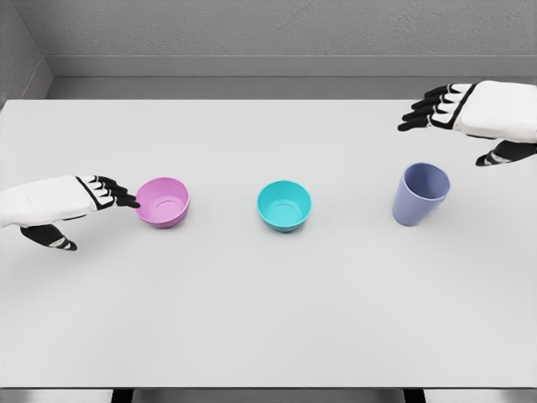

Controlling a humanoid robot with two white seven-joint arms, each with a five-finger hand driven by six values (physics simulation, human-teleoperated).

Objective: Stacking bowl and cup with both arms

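A pink bowl stands upright on the white table, left of the middle. A teal bowl sits at the centre. To the right stands a blue-violet cup, upright. My left hand is open, its black fingertips just at the pink bowl's left rim, thumb hanging below. My right hand hovers open above and to the right of the cup, fingers stretched leftward, holding nothing.
The table's far edge stops short of a grey wall at the back. Its front edge runs along the bottom of the view, with dark legs showing beneath.
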